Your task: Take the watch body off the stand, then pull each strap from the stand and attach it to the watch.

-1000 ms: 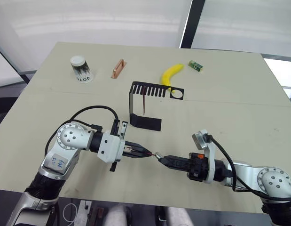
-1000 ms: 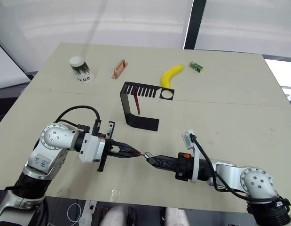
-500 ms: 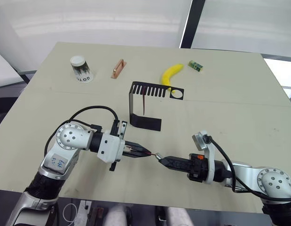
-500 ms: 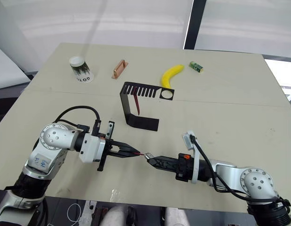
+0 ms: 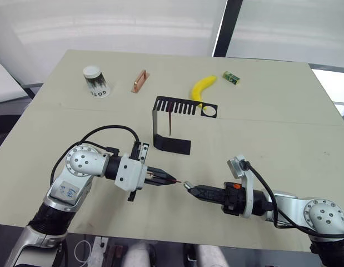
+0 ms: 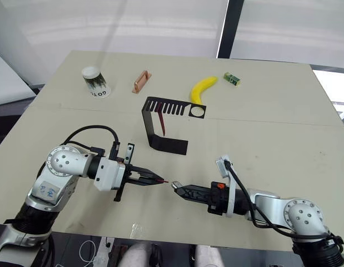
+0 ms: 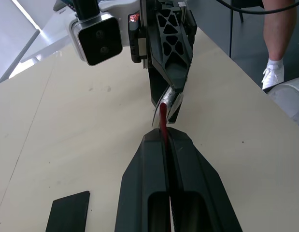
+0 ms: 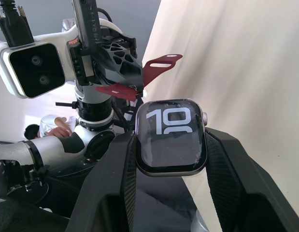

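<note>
Beige table (image 5: 283,111), bright white backdrop

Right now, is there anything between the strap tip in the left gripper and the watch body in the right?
Nothing: a short gap over bare table separates the strap in the left gripper from the watch body in the right gripper, seen in the eye views.

On the beige table (image 5: 283,111), a white paper cup (image 5: 95,82) with dark print stands at the far left. A small copper-coloured bar (image 5: 139,81) lies beside it, then a yellow banana (image 5: 203,87), then a small green box (image 5: 231,77).
</note>
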Tool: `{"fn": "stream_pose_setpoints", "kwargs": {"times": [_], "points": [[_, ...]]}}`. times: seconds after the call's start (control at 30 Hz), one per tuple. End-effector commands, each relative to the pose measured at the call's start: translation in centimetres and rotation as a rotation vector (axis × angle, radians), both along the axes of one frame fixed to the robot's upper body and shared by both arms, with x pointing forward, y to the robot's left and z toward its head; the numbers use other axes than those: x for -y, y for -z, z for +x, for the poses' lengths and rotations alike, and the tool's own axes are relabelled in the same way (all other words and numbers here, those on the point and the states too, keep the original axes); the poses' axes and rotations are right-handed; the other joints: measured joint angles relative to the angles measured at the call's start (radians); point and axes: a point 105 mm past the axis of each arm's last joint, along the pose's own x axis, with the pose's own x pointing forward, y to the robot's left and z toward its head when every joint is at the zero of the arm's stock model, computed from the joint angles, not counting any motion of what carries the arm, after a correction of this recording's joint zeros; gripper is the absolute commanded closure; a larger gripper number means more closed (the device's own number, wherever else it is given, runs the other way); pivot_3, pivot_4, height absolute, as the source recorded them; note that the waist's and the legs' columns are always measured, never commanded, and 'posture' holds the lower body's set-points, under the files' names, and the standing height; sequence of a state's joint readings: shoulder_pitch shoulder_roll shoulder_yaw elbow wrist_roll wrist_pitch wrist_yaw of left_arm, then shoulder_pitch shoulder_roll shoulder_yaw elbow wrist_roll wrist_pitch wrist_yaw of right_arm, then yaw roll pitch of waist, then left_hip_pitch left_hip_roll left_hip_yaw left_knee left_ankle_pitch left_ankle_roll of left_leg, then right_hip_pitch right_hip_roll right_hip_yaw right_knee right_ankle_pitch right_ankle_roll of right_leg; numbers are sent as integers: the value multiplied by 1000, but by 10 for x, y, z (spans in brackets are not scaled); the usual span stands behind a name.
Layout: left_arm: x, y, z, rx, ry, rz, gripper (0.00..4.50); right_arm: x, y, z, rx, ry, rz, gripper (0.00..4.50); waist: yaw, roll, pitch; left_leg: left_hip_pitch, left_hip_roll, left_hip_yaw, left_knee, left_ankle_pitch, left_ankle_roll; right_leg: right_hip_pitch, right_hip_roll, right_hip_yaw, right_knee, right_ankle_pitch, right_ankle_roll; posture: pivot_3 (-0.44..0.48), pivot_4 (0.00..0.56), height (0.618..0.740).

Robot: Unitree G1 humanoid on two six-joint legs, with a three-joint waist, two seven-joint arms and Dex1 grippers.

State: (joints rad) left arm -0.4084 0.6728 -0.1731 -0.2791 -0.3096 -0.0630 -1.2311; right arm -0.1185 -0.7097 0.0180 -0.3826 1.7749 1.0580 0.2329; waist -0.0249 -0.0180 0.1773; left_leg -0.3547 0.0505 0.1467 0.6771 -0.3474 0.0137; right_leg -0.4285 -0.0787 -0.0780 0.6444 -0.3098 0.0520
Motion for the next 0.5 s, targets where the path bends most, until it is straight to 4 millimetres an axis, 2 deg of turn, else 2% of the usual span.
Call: {"fn": "stream_pose_setpoints", "kwargs": {"times": [0.03, 0.5], "points": [[4, -3, -2, 21, 11, -8, 4500, -1, -7, -2, 22, -21, 25, 2983, 0, 0, 0, 0, 0, 0, 0, 0, 0, 0, 0, 0, 0, 0, 0, 0, 150, 725], [8, 0, -3, 17, 16, -9, 4500, -3, -7, -3, 23, -21, 25, 2983, 0, 0, 0, 0, 0, 0, 0, 0, 0, 0, 0, 0, 0, 0, 0, 0, 150, 725]]}}
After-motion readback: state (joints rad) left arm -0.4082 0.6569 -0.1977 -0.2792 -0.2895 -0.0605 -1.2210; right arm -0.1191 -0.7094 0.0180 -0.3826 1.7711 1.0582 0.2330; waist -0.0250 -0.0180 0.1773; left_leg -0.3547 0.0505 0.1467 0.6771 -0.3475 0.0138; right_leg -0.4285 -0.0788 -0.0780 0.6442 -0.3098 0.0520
